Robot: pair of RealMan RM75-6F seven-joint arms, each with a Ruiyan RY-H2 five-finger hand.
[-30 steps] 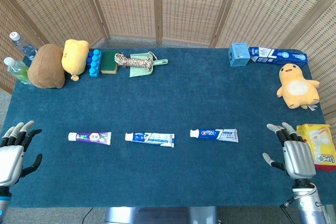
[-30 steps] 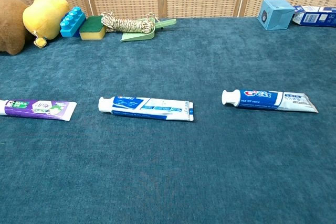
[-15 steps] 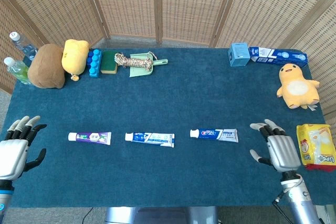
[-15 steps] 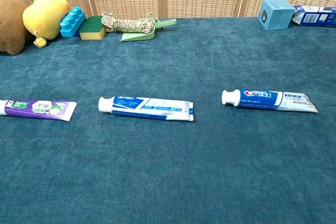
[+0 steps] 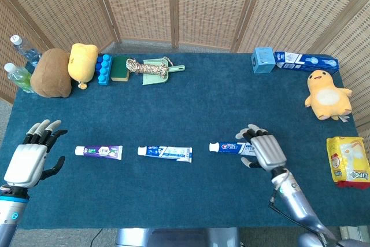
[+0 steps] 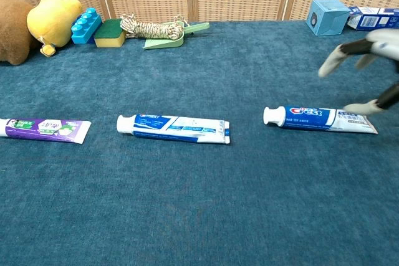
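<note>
The right hand (image 5: 263, 150) hovers with fingers spread over the crimped end of the Crest tube (image 6: 321, 118), holding nothing. The left hand (image 5: 30, 157), also spread and empty, is far left of this tube.

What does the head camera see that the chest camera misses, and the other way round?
Only the head view shows the left hand, open near the purple toothpaste tube, plus the yellow duck toy, snack bag and bottles. The chest view adds no object of its own, only a closer, lower look at the right hand's fingers. Both show the right hand over the Crest tube, and the middle tube.
</note>
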